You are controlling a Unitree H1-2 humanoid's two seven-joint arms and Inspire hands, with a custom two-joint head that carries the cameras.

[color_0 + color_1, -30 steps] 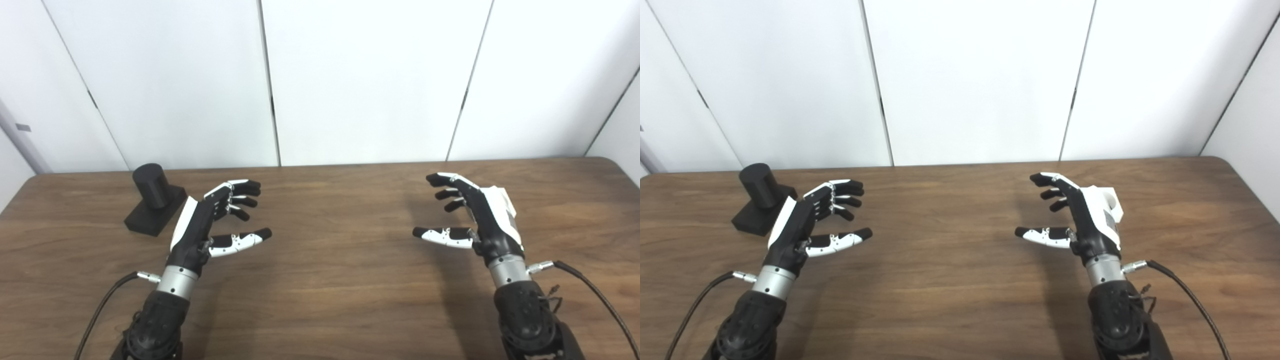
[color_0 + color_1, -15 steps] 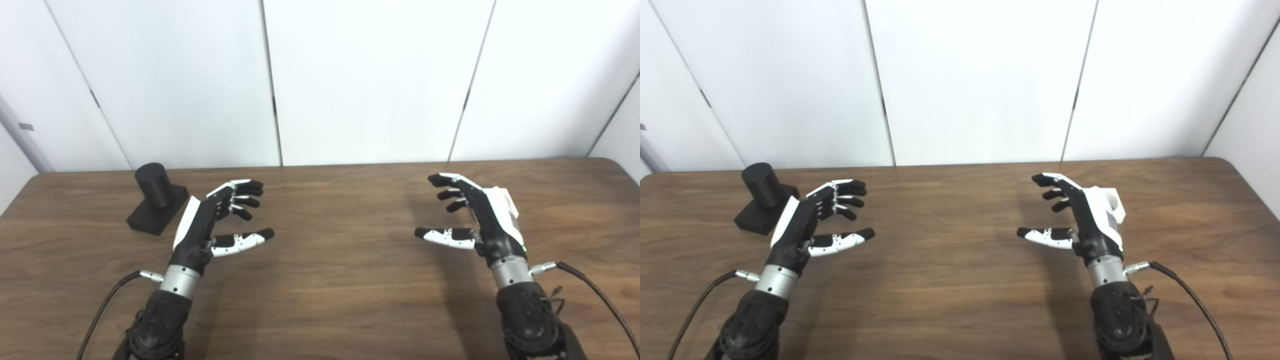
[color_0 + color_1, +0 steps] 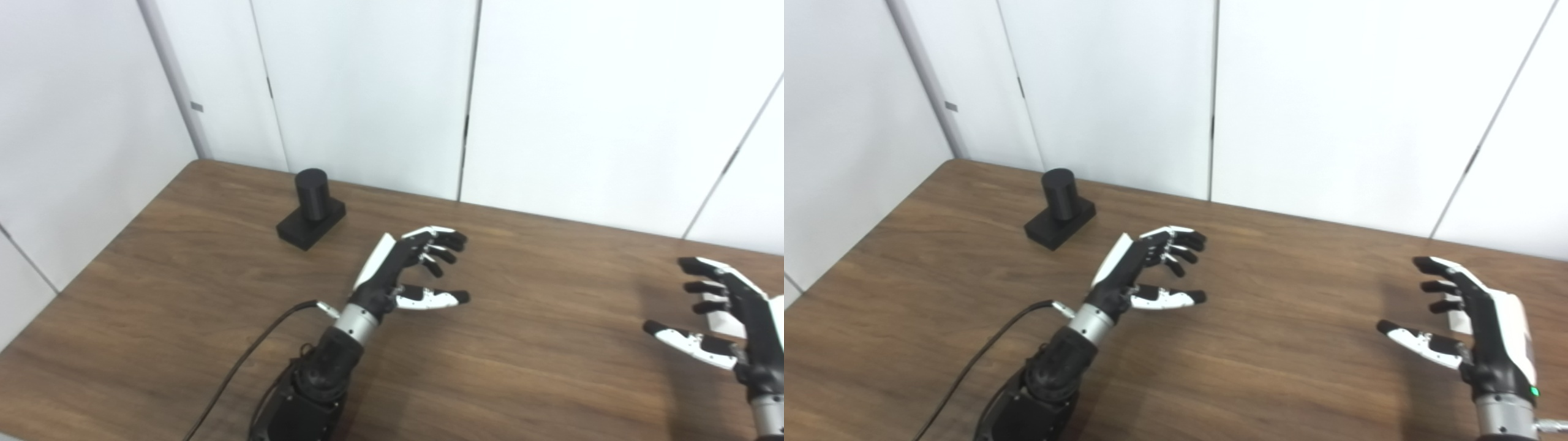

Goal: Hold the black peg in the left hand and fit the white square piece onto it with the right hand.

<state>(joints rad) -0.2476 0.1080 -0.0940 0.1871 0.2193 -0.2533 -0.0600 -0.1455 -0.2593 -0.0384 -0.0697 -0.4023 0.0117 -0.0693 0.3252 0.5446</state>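
The black peg [image 3: 312, 195], a round post on a square black base [image 3: 303, 228], stands upright near the table's far left. My left hand [image 3: 407, 269] hovers to its right, apart from it, open with curled fingers and nothing in it. Low at the right, my right hand [image 3: 1476, 324] is open too. The white square piece [image 3: 723, 309] lies on the table just behind that hand, mostly hidden by its fingers.
The wooden table [image 3: 184, 294] ends at a left edge and a far edge against white wall panels [image 3: 367, 92]. A black cable [image 3: 245, 361] runs from my left wrist towards the near edge.
The camera has swung left, so the whole scene has shifted right and tilted. Both hands keep the same open pose, and the peg has not moved on the table.
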